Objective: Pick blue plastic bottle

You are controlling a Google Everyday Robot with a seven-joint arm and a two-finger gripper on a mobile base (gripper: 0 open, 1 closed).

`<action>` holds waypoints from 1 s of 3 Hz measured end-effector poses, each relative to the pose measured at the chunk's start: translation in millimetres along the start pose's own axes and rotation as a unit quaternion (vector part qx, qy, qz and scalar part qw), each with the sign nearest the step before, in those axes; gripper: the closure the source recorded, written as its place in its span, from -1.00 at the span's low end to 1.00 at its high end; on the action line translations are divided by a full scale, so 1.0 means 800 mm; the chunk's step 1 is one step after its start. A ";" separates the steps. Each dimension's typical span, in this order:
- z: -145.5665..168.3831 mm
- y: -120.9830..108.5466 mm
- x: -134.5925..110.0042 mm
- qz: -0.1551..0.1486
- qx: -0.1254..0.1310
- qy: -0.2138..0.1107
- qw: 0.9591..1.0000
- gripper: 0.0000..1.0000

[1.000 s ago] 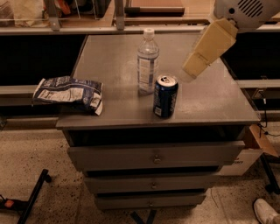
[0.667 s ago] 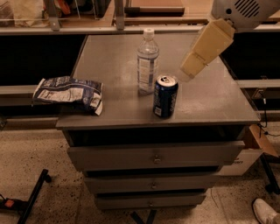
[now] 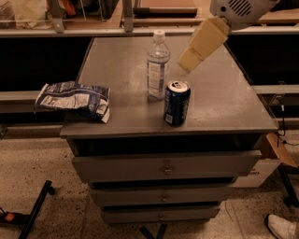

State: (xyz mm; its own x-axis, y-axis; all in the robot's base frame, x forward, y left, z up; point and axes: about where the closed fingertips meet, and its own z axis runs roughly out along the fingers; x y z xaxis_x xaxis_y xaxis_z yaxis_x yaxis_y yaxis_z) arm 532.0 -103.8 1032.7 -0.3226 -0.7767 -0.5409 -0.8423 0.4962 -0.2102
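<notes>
The blue plastic bottle (image 3: 158, 65) is tall and clear, with a white cap and a pale label band. It stands upright near the middle of the grey cabinet top (image 3: 117, 60). My gripper (image 3: 189, 59) is cream coloured and reaches down from the white arm housing (image 3: 238, 9) at the upper right. It hangs to the right of the bottle above its shoulder height, apart from it and holding nothing. A dark blue drink can (image 3: 176, 102) with a silver top stands just in front and to the right of the bottle, below the gripper.
A crumpled chip bag (image 3: 74, 99) lies at the cabinet's front left corner, overhanging the edge. The cabinet has three drawers (image 3: 163, 168) below. A shelf rail (image 3: 93, 31) runs behind. A cardboard box (image 3: 275, 149) sits at the right.
The gripper has moved a little to the left, closer to the bottle. The bottle, can and bag have not moved.
</notes>
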 end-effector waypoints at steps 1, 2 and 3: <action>0.019 -0.019 -0.018 0.009 0.010 -0.013 1.000 -1.00; 0.047 -0.030 -0.037 0.020 0.003 -0.037 0.999 -1.00; 0.082 -0.036 -0.051 0.031 -0.003 -0.059 0.998 -1.00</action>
State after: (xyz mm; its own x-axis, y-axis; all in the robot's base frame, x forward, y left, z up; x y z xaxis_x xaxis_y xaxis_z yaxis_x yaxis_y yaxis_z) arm 597.8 -60.9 1007.8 -0.3223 -0.6932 -0.6446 -0.8244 0.5403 -0.1689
